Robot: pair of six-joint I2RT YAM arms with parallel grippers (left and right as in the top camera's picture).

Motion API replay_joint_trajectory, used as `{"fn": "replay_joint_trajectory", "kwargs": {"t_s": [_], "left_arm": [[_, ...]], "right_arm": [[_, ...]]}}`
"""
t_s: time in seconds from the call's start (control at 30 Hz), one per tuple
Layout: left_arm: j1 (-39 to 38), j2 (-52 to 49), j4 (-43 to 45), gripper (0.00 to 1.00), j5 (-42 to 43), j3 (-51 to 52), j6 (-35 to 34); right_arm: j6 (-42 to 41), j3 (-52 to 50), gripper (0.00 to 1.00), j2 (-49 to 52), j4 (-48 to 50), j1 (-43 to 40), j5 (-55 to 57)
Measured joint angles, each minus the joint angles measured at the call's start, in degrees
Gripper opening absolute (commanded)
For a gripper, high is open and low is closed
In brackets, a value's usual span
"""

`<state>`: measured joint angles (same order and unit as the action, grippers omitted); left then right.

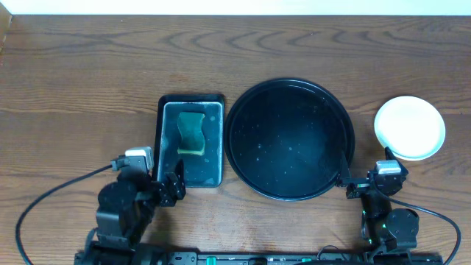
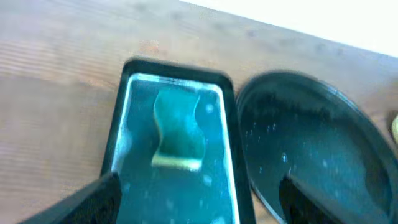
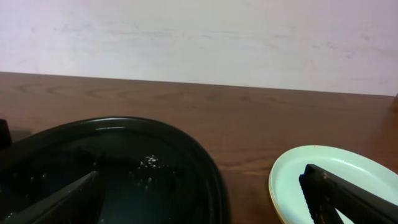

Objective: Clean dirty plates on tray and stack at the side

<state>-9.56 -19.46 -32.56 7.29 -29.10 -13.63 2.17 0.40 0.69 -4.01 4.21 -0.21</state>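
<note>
The large round black tray [image 1: 288,140] lies at the table's middle with no plate on it, only small wet specks; it also shows in the left wrist view [image 2: 311,149] and the right wrist view [image 3: 118,168]. The plates [image 1: 409,126] sit stacked on the table right of the tray, a pale mint one on top [image 3: 329,180]. My left gripper [image 1: 168,190] is open and empty at the near end of the sponge tray. My right gripper [image 1: 368,184] is open and empty, between the tray's near right rim and the stack.
A small rectangular black tray [image 1: 190,140] with a green-yellow sponge [image 1: 193,132] lies left of the round tray; it also shows in the left wrist view [image 2: 174,143]. Cables loop outward from the cameras on both grippers toward the table's near edge.
</note>
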Motion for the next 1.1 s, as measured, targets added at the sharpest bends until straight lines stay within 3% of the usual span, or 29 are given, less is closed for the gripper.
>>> {"fn": "replay_joint_trajectory", "kwargs": {"t_s": [0.7, 1.0, 1.1], "left_arm": [[0.13, 18.51, 35.93, 0.82, -0.17, 23.87, 6.64], [0.94, 18.86, 46.95, 0.82, -0.17, 27.63, 11.19], [0.94, 18.88, 47.04, 0.82, -0.17, 28.52, 13.77]], "right_arm": [[-0.02, 0.00, 0.99, -0.02, -0.02, 0.00, -0.02], [0.00, 0.00, 0.99, -0.02, -0.02, 0.00, 0.00], [0.00, 0.00, 0.99, -0.02, -0.02, 0.00, -0.02]]}}
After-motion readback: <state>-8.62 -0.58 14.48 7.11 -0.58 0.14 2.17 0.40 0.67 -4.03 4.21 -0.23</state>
